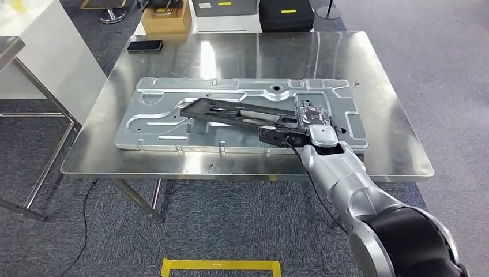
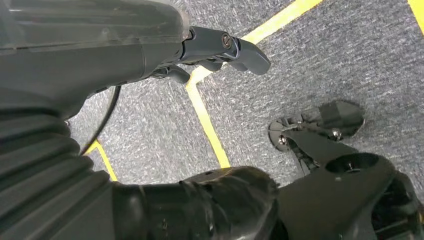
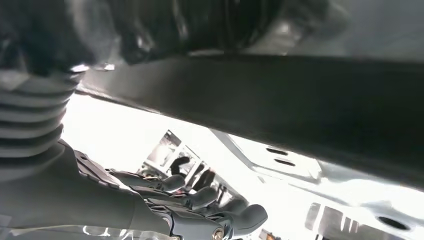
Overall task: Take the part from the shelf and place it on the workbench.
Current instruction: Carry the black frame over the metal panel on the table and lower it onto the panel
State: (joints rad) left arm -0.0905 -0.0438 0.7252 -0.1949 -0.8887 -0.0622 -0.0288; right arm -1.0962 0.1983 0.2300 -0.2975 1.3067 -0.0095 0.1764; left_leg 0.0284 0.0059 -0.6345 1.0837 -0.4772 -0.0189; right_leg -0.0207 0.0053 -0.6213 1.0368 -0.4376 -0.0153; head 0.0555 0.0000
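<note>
The right hand (image 1: 311,124) grips one end of the long flat black frame part (image 1: 236,112), low over the pressed silver metal panel (image 1: 155,121) on the steel desk (image 1: 380,86). Only setting down and letting go remain, I judge. The left hand (image 2: 220,47) hangs over carpet, fingers loosely curled, holding nothing.

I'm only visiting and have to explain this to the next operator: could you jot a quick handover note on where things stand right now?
Right hand: grips the near end of the long black part.
Left hand: hangs over the grey floor, holds nothing, fingers loosely curled.
The black part lies slanted over the grey metal panel on the steel workbench; whether it fully rests there cannot be told.
Done: part brought to the workbench.
Left: lower it fully if needed, let go, pull the right arm back.
</note>
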